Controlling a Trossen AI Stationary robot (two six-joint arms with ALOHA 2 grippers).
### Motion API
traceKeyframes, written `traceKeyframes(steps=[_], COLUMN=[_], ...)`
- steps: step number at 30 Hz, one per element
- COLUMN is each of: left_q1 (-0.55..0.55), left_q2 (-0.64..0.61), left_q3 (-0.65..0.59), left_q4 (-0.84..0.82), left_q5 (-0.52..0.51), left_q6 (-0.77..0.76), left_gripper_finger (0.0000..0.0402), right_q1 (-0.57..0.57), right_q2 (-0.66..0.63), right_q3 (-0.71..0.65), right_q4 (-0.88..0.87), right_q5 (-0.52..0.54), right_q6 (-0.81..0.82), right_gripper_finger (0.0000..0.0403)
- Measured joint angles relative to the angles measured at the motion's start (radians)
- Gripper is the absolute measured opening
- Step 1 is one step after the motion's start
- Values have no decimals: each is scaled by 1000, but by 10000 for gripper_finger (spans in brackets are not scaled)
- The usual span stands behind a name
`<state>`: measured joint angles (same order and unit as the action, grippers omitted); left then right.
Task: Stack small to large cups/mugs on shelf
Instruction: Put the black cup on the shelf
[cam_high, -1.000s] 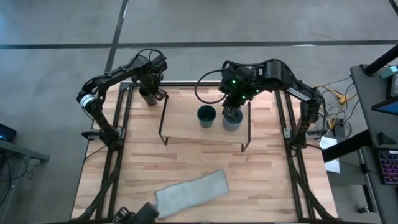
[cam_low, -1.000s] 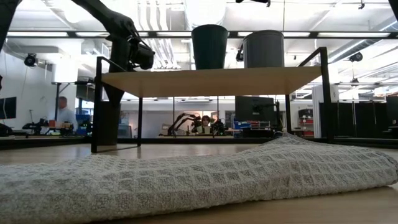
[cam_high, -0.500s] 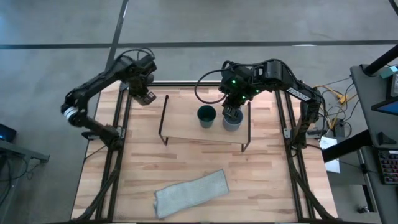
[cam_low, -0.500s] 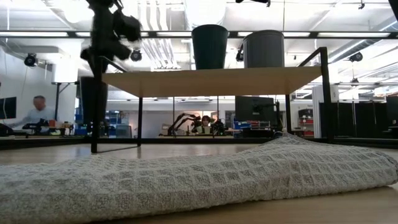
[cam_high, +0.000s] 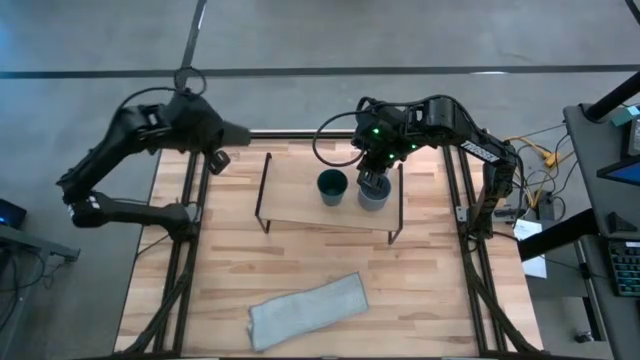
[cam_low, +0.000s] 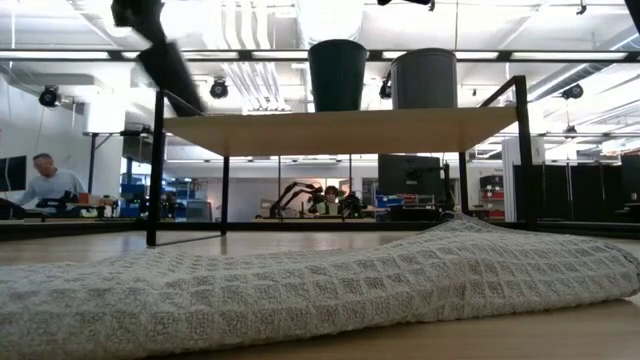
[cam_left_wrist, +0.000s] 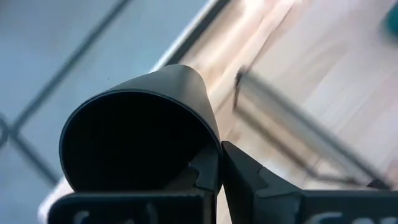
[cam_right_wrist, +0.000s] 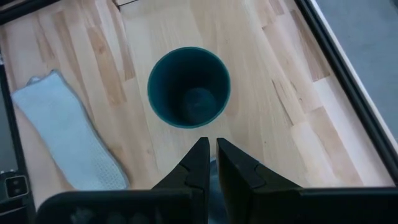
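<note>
My left gripper (cam_high: 216, 156) is shut on the black cup (cam_left_wrist: 134, 140) and holds it high over the table's far left corner, left of the shelf (cam_high: 300, 205). In the low view the cup (cam_low: 168, 68) shows tilted and blurred. The teal-green cup (cam_high: 331, 187) and the grey-blue mug (cam_high: 373, 190) stand side by side on their bases on the shelf board (cam_low: 340, 130). My right gripper (cam_right_wrist: 210, 158) hovers shut above the mug, apart from it, with the teal cup (cam_right_wrist: 188, 87) just beyond its fingertips. My left gripper pinches the black cup's rim wall (cam_left_wrist: 208, 134), with one finger inside the mouth and one outside. The fingers slant downward onto it. The cup is lifted clear of the table and hangs tilted.
A pale knitted cloth (cam_high: 308, 308) lies on the tabletop near the front edge and fills the low view's foreground (cam_low: 300, 290). The shelf's black wire legs (cam_low: 156, 170) stand at its corners. A person (cam_low: 45, 185) sits in the room beyond the table.
My left gripper has lifted the black cup off the table beside the shelf's left end. It has carried the cup up and toward the table's left edge. The cup stood upright then and is tipped now. My right arm has kept still.
</note>
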<state>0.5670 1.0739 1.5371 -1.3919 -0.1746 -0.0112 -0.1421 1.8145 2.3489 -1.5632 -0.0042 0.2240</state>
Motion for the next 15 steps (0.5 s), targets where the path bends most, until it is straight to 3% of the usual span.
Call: traceKeyframes(steps=[6,15], left_q1=[-129,-297], left_q2=[-24,61], left_q3=[50,115], left_q4=[184,197], left_q5=[19,84], left_q6=[81,235], left_gripper_finger=[0,0], right_q1=[0,0], right_q2=[0,0], right_q3=[0,0], right_q4=[0,0], right_q5=[6,6], right_q6=[1,4], right_gripper_finger=[22,22])
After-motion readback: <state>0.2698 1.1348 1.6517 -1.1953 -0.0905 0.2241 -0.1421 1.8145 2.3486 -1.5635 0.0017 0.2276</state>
